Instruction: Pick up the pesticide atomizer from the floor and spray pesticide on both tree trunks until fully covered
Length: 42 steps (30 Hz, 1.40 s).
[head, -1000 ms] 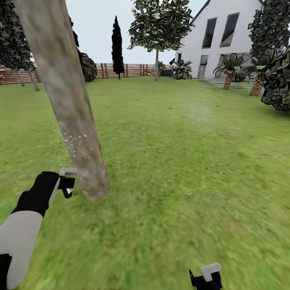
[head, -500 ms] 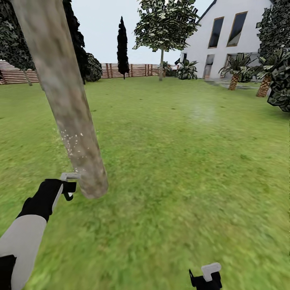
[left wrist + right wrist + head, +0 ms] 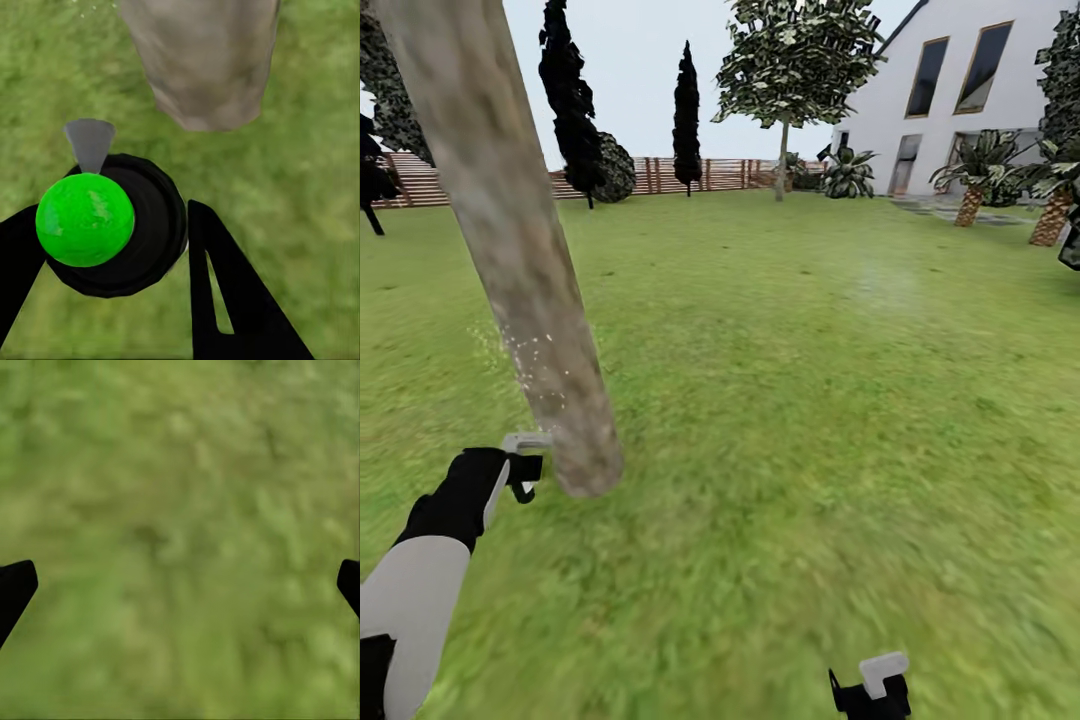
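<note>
My left gripper [image 3: 523,478] is shut on the pesticide atomizer [image 3: 527,442], right beside the foot of the near tree trunk [image 3: 525,270]. In the left wrist view the atomizer [image 3: 146,240] is a black round bottle with a bright green ball top and a grey nozzle aimed at the trunk's base [image 3: 206,67]; my left gripper [image 3: 112,219] has a black finger on each side of it. White specks dot the trunk's lower part [image 3: 538,352]. A second leafy tree [image 3: 792,60] stands far off near the house. My right gripper [image 3: 180,585] hangs open over grass, low in the head view [image 3: 872,690].
Green lawn [image 3: 810,400] stretches all around. A brown slat fence [image 3: 700,174] and black cone-shaped trees [image 3: 686,115] line the far edge. A white house [image 3: 970,90] with palm-like plants [image 3: 972,185] stands at the far right.
The head view has shifted: the background has slid right and the trunk slightly left. My left gripper stays beside the trunk's base with the atomizer. The right gripper has not moved.
</note>
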Available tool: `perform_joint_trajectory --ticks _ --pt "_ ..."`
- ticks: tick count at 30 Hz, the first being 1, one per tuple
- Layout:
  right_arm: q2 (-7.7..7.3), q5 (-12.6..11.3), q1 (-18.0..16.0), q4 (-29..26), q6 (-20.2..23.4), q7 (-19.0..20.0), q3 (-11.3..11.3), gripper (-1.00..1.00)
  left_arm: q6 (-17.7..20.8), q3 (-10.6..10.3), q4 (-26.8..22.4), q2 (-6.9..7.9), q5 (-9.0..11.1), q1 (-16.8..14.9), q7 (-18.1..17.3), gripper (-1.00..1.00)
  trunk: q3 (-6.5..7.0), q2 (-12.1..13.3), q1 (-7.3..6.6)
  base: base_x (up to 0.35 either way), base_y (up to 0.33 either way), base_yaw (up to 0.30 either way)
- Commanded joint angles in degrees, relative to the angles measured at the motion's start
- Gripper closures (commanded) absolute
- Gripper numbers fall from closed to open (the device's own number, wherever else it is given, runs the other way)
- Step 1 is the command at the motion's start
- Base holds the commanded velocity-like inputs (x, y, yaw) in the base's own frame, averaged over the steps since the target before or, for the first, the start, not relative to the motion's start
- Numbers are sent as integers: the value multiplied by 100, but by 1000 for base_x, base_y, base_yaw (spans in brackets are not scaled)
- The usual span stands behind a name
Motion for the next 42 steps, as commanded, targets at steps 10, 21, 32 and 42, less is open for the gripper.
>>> perform_joint_trajectory --ticks 10,21,32,42 --pt "2 -1 0 0 1 0 -1 -100 1 21 135 -154 33 63 7 100 0 0 0 174 -228 55" --pt "2 -1 1 0 2 0 -1 -100 6 66 458 -188 105 63 277 100 0 0 0 167 -231 159" --pt "2 -1 0 1 2 0 -1 -100 -10 488 800 40 132 63 244 100 0 0 0 198 -209 187" --pt "2 -1 0 6 2 0 -1 -100 -37 512 785 55 122 54 259 100 0 0 0 4 -268 81"
